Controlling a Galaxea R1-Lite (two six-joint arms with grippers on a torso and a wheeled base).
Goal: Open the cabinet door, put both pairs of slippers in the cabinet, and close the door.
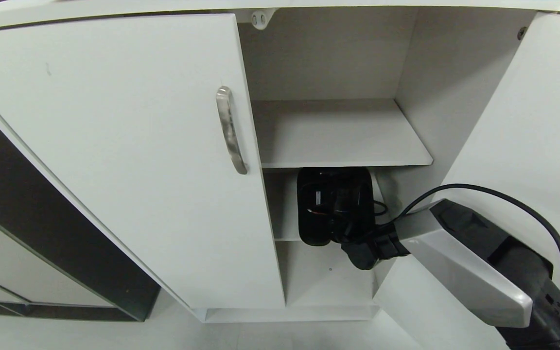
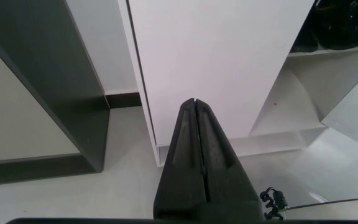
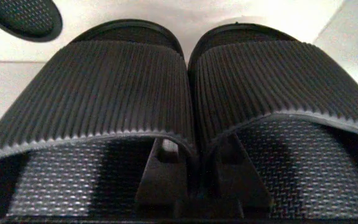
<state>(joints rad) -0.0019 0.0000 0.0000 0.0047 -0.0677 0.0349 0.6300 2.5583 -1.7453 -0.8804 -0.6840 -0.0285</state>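
white cabinet [image 1: 435,87], two doors. left door [image 1: 114,146] is closed, with a curved brushed-metal handle [image 1: 231,130] near its inner edge. right door [image 1: 528,126] is swung wide open.

the open right side has an upper shelf board [image 1: 338,133] and a lower shelf under it.

black ribbed rubber slippers [image 1: 323,194], one pair, are inside the cabinet in the compartment just under the upper shelf board, toes pointing inward. their near ends reach the lower shelf's front edge. can't tell whether the soles rest on that shelf.

right arm reaches in through the open side. right claw [image 3: 194,168] is pinching the pair: one finger [image 3: 161,163] sits under each strap, and the two touching inner side walls are squeezed between them. in the right wrist view the slippers [image 3: 123,87] lie side by side, touching along their length.

another black slipper with a textured sole [image 3: 27,15] lies deeper in the cabinet, beyond the held pair and apart from it.

left claw [image 2: 194,109] has its fingers pressed together and nothing between them. it hangs over the pale floor [image 2: 123,174], in front of the closed left door. beside the cabinet stands a dark grey panel of neighbouring furniture [image 2: 73,81].
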